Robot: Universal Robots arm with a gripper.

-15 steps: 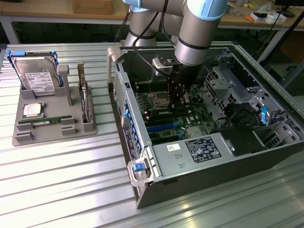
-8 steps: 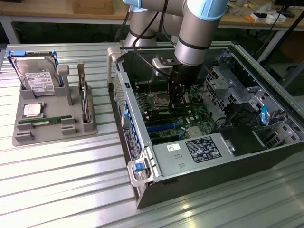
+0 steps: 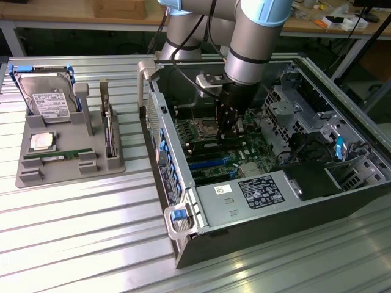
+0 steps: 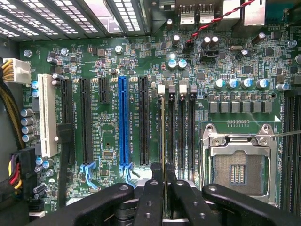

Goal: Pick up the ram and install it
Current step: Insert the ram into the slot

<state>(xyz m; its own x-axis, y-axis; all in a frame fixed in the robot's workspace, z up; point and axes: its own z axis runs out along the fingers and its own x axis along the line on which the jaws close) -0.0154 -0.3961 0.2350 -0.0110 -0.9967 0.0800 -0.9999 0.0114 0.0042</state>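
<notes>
Half the job looks done: the gripper point(image 3: 227, 125), jaws nearly closed on the ram point(image 4: 162, 136), holds it edge-on over the motherboard's memory slots point(image 4: 181, 127), not visibly seated yet.

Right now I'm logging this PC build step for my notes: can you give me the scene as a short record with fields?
Gripper: gripper shut on the ram, down inside the open computer case
Ram: ram held edge-on, lined up with the memory slots on the motherboard
CPU socket: CPU socket empty, beside the memory slots
Parts tray: grey parts tray at the exterior view's left, with a hard drive standing in it
</notes>
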